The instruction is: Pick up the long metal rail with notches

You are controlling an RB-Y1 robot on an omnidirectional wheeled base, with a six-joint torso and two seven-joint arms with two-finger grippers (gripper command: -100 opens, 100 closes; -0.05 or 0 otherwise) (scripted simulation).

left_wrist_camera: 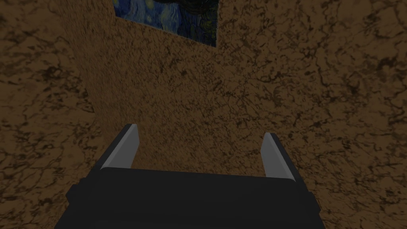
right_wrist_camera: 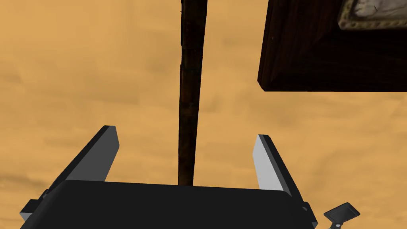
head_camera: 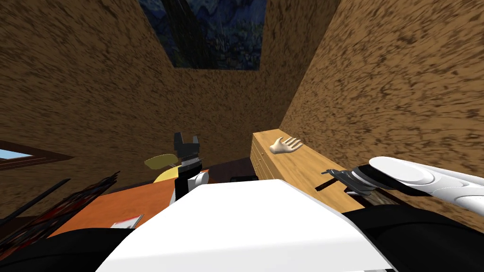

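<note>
While the right claw [right_wrist_camera: 187,135] sat over the desk [right_wrist_camera: 87,79] with fingers [right_wrist_camera: 265,163] spread, the dark rail [right_wrist_camera: 192,71] ran between them, ungripped; left claw [left_wrist_camera: 200,131] likewise spread, empty.

walls [head_camera: 94,94] mottled brown | blue painting [head_camera: 212,33] | light wood counter [head_camera: 298,166] right | orange table [head_camera: 127,203] left

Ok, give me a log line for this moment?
right gripper: open, fingers either side of rail | rail: lying on wooden top, not gripped | left gripper: open, held up, idle
</note>
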